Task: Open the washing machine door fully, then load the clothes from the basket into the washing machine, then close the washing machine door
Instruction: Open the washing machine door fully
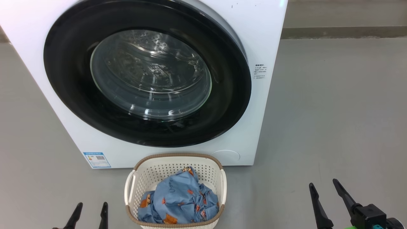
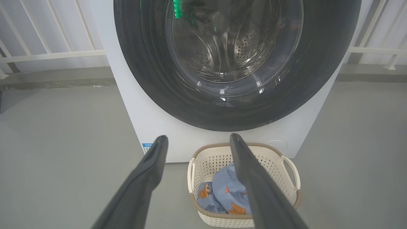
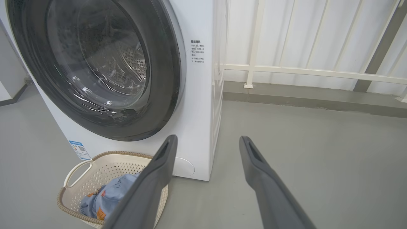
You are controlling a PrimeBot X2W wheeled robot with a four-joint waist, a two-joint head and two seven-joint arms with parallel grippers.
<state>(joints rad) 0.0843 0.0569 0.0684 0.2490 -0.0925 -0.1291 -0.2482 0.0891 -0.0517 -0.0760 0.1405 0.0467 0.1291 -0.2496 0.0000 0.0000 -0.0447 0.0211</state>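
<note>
The white washing machine [image 1: 267,38] stands ahead, its black-rimmed round door [image 1: 70,82] shut, or nearly so, against the front, the steel drum visible through the glass. The cream basket [image 1: 210,173] sits on the floor just in front, holding the light blue printed clothes [image 1: 179,198]. My left gripper [image 1: 91,205] is open at the lower left, left of the basket. My right gripper [image 1: 323,184] is open at the lower right, well right of it. Both hold nothing. In the left wrist view the door [image 2: 318,70] and basket [image 2: 219,159] lie beyond the open fingers [image 2: 152,162].
Grey floor [image 1: 334,111] spreads to the right and left of the machine. A white railing [image 3: 302,70] and a low grey kerb run along the wall behind. A blue label [image 1: 97,159] marks the machine's lower front corner.
</note>
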